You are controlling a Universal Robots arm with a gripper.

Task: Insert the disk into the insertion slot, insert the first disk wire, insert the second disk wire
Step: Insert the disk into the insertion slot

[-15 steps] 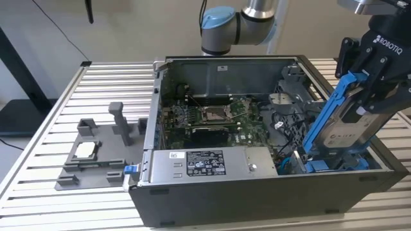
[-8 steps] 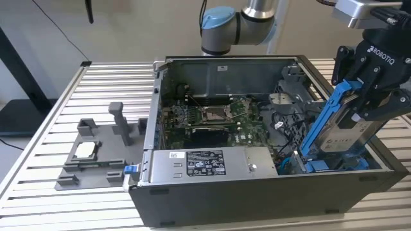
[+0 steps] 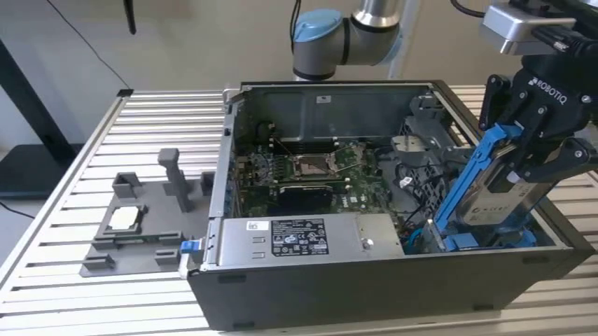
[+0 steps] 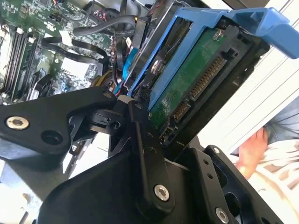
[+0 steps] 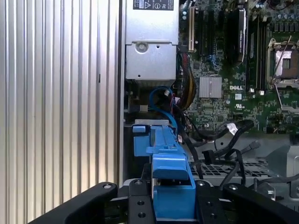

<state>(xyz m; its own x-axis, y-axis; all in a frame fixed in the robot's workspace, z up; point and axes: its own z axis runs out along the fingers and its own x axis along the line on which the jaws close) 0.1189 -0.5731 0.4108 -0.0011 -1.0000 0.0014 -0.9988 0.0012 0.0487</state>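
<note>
My gripper (image 3: 525, 155) is shut on the disk (image 3: 494, 199), a silver drive with a white label in a bright blue carrier (image 3: 467, 178). The disk is tilted, its lower end down in the insertion slot (image 3: 495, 241), the grey cage with blue fittings at the case corner on the exterior view's right. In the second wrist view the disk's green circuit board and connector (image 4: 189, 79) face the camera between my black fingers (image 4: 140, 126). In the first wrist view the carrier (image 5: 170, 184) points toward the slot's blue fittings (image 5: 142, 137). Black cables (image 5: 224, 135) and a blue cable (image 5: 161, 93) lie loose beside the cage.
The open dark grey PC case (image 3: 374, 287) holds a labelled power-supply box (image 3: 299, 241) and the motherboard (image 3: 309, 171). A grey fixture (image 3: 140, 224) lies on the slatted table (image 3: 56, 280) at the exterior view's left. A person's hand (image 4: 252, 149) shows beyond the case.
</note>
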